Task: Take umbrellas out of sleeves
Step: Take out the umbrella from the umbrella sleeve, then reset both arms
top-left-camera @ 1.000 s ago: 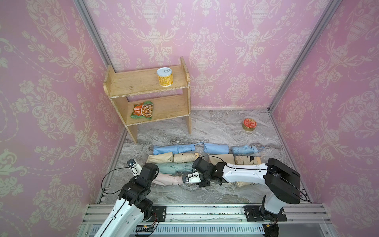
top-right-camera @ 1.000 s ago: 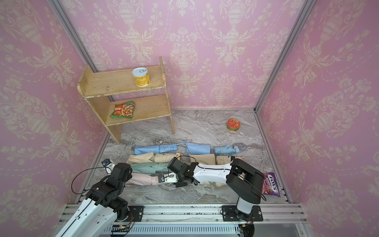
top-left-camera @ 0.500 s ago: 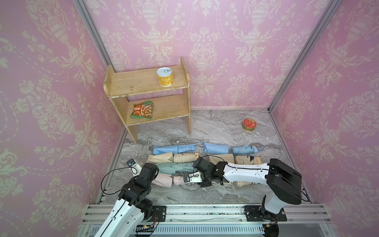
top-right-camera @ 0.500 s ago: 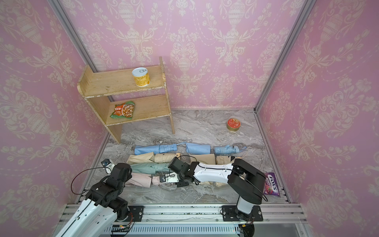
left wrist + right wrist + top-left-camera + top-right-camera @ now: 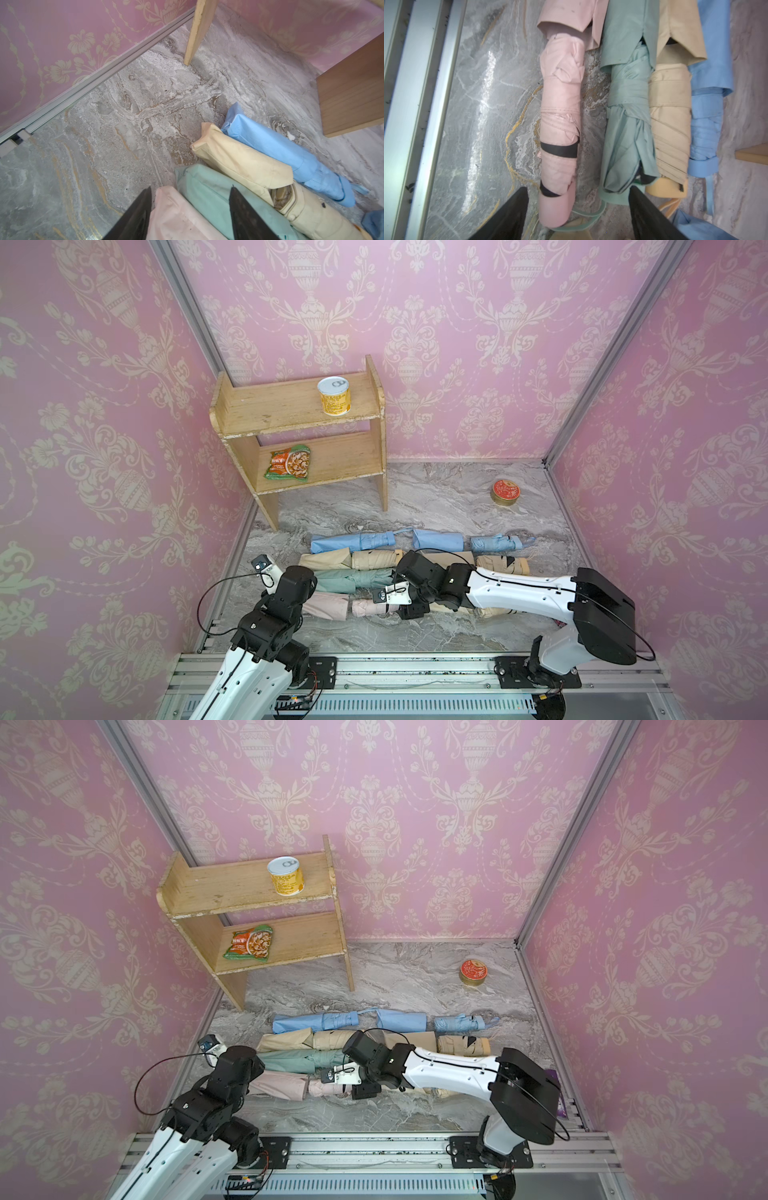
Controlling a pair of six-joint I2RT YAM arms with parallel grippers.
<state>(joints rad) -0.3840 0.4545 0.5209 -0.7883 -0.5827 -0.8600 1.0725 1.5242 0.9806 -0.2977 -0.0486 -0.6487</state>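
Down at the front of the grey marbled surface point(image 5: 436, 497), the pink pleated umbrella point(image 5: 560, 116) lies flat with a black strap round it. Its stubby handle points at the right gripper point(image 5: 578, 188). That gripper is spread wide, one black finger on each side of the handle and clear of it, nothing held. The umbrella's other end sits right at the mouth of the smooth pink fabric sleeve point(image 5: 571, 16), and the sleeve's flap just overlaps it.

Over to the left gripper point(image 5: 191, 188): spread wide too, straddling the closed end of that pink sleeve and clamping nothing. In both top views sleeve and umbrella lie end to end in the nearest row, the sleeve on the left arm's side.

Just behind, packed side by side, come three more. A mint umbrella point(image 5: 627, 133) pokes out of its mint sleeve point(image 5: 207, 199), then a beige umbrella point(image 5: 670, 124) from a beige sleeve point(image 5: 239, 158), then a light blue umbrella point(image 5: 706, 124) from a light blue sleeve point(image 5: 270, 143).

At the back, a wooden two-tier shelf point(image 5: 291, 406) carries a yellow can point(image 5: 334, 396).
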